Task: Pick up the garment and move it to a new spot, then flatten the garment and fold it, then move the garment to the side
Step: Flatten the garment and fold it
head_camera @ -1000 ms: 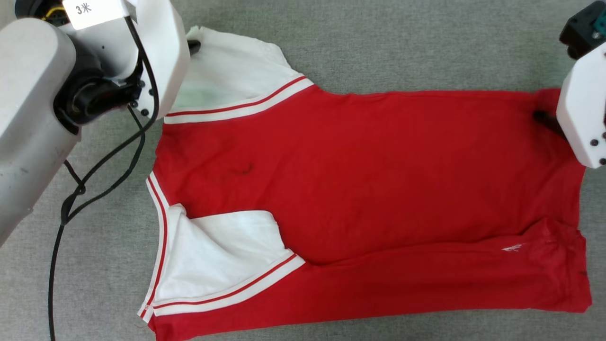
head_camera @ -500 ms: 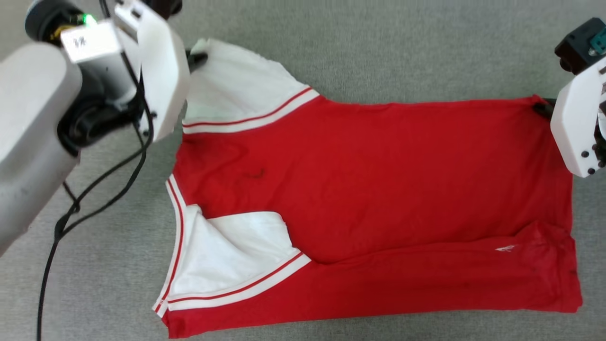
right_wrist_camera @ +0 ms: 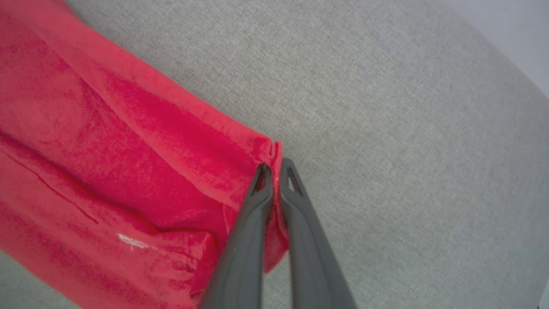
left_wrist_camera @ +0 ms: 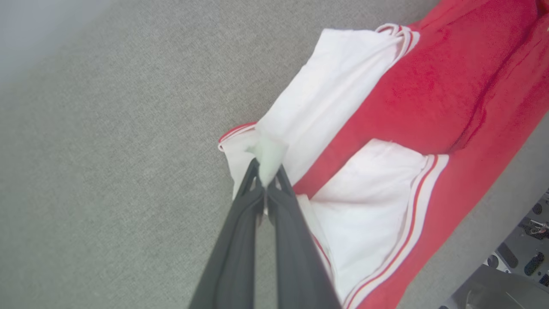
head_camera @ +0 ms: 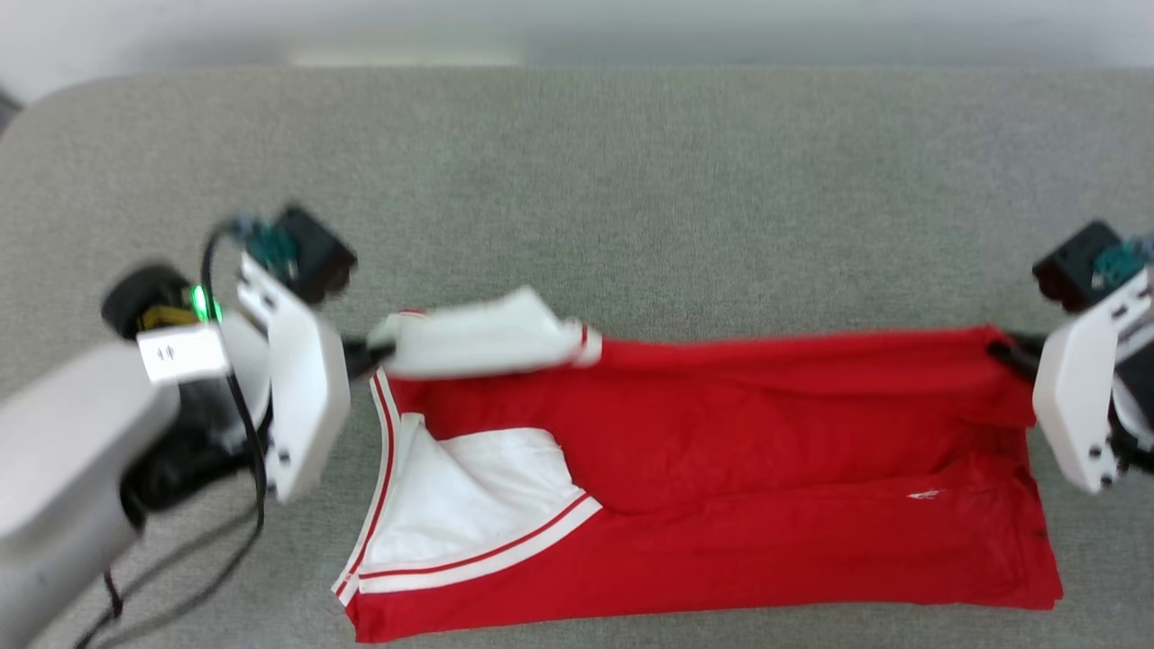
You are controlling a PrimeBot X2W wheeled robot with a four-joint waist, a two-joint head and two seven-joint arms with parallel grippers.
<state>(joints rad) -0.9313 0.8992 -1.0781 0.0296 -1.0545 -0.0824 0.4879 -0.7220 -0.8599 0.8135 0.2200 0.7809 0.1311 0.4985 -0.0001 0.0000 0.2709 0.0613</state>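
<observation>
The garment, a red shirt with white sleeves and striped trim, lies across the grey surface with its far edge lifted. My left gripper is shut on the far white sleeve; in the left wrist view the fingertips pinch white cloth. My right gripper is shut on the far hem corner at the right. In the right wrist view the two fingers clamp the red corner. The near white sleeve lies folded onto the red body.
The grey fabric-covered table extends beyond the shirt to a pale back edge. A black cable hangs by my left arm. Grey robot hardware shows past the table's edge in the left wrist view.
The head camera has tilted up, showing more table. My right gripper has shut on the hem corner. Both grippers have lifted the shirt's far edge, so its back half rises off the surface.
</observation>
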